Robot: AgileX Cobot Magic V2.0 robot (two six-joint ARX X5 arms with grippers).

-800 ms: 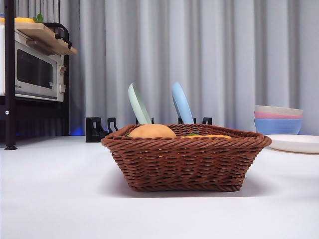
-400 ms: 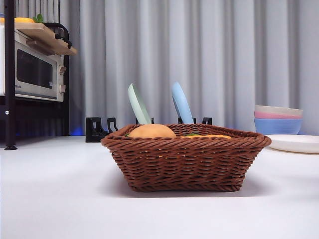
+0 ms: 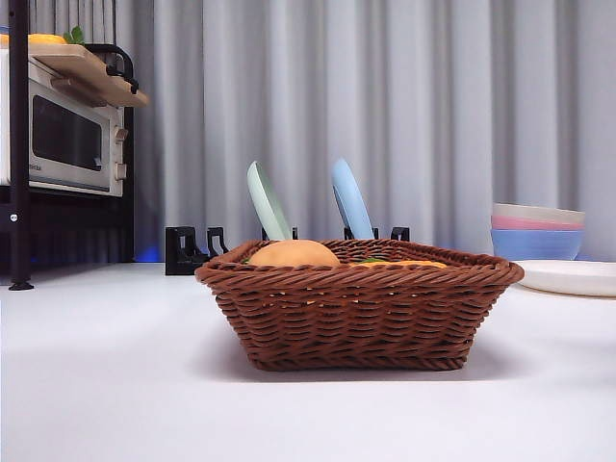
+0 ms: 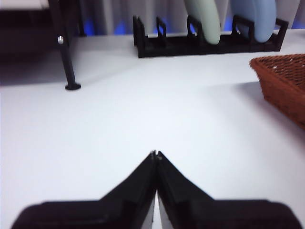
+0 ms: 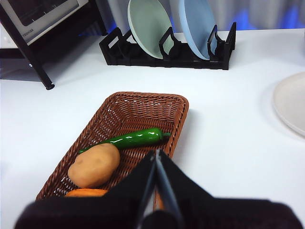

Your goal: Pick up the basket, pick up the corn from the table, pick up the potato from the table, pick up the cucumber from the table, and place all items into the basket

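Observation:
The brown wicker basket (image 3: 361,303) stands on the white table (image 3: 115,385) in the front view, and its woven floor (image 5: 138,112) shows in the right wrist view. Inside it lie the tan potato (image 5: 94,165), the dark green cucumber (image 5: 128,140) and an orange sliver of the corn (image 5: 86,192), mostly hidden behind the jaws. The potato's top (image 3: 294,254) rises over the rim. My right gripper (image 5: 156,153) hangs shut short of the basket's near end, holding nothing. My left gripper (image 4: 155,154) is shut over bare table, with the basket's corner (image 4: 283,81) off to one side.
A black dish rack (image 3: 192,252) holds a green plate (image 3: 267,200) and a blue plate (image 3: 350,198) behind the basket. A microwave (image 3: 63,135) on a black stand sits far left. Stacked bowls (image 3: 537,230) and a white plate (image 3: 573,276) stand at the right.

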